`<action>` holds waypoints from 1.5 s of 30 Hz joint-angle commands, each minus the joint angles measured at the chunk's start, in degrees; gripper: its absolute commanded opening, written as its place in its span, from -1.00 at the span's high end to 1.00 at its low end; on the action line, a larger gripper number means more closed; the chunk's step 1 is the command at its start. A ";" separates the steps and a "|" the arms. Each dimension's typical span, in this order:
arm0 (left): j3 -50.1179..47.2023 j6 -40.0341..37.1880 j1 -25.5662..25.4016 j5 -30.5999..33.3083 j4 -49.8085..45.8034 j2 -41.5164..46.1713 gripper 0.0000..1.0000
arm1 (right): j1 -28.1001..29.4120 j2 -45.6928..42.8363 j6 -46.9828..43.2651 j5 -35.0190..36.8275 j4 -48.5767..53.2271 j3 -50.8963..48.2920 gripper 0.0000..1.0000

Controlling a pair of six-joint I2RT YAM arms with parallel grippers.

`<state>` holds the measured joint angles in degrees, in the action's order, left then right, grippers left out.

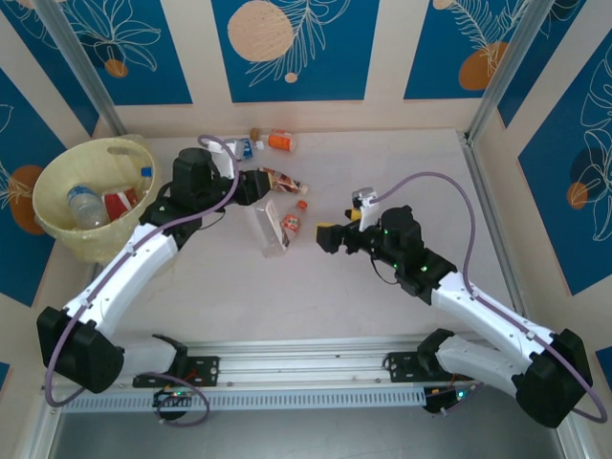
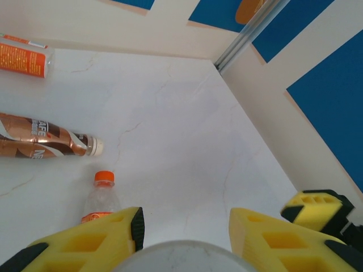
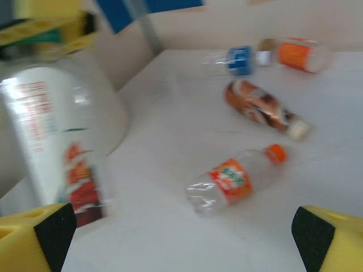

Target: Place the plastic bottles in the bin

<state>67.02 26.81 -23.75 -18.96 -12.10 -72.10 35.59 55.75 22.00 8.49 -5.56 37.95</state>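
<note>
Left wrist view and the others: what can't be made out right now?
Left wrist view: the large bottle in the left hand is cut off by the bottom edge.
Right wrist view: blurred; that bottle's label print is unreadable.
Top view: bottles in the bin overlap; their count is unclear.

1. Pale-yellow, translucent bin [image 1: 57, 225]; inside it, clear plastic with a blue cap and a red label.
2. Clear large bottle [image 3: 51, 130]: white label, red print.
3. Clear small bottle [image 3: 235, 180]: orange cap, orange label with a green-and-white mark.
4. Coppery-brown bottle [image 2: 42, 141]: white swirls and lettering, cream cap.
5. Orange-labelled bottle [image 3: 298, 55]; blue-labelled bottle [image 3: 241, 59], otherwise clear.
6. Yellow fingers with black pads on left claw [image 2: 184, 226] and right claw [image 3: 184, 238].
7. Off-white bench [image 1: 239, 287], faintly veined like marble.
8. Cream walls [image 1: 296, 48] with blue panels, white leaf outlines and peach and orange discs.
9. White arms [image 1: 134, 258] with black joints; lilac cables [image 1: 449, 182].
</note>
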 commanded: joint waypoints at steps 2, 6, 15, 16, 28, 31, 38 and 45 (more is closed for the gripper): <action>2.31 -2.24 0.85 0.81 -1.21 3.24 1.00 | -2.51 -1.87 7.14 7.23 -0.70 -2.59 -0.99; 5.68 -4.77 1.33 1.94 -4.46 5.10 1.00 | -3.75 -1.86 9.29 8.19 -1.44 -4.24 -0.99; 14.74 -6.45 2.04 4.70 -7.72 8.61 1.00 | -4.30 -1.05 9.34 6.23 -4.18 -5.01 -0.99; 16.50 -7.67 2.04 8.32 -9.43 8.70 1.00 | -4.33 -0.89 8.96 5.08 -4.59 -4.93 -0.99; 26.53 -23.95 2.48 44.96 -6.47 10.98 1.00 | -4.24 -0.26 7.90 2.39 -6.29 -4.28 -0.99; 28.45 -29.87 2.60 52.43 -3.16 9.59 1.00 | -4.22 -0.06 7.89 2.39 -6.91 -4.26 -0.99; 35.96 -27.51 14.26 58.62 -13.08 1.75 1.00 | -4.22 0.31 7.80 1.77 -6.97 -4.03 -0.99; 37.63 -10.69 30.85 37.78 -27.47 -4.75 1.00 | -4.22 1.38 7.23 0.28 -6.00 -2.52 -0.99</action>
<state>104.01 7.90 3.25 28.18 -32.82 -75.99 31.46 56.86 30.35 10.20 -10.68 33.32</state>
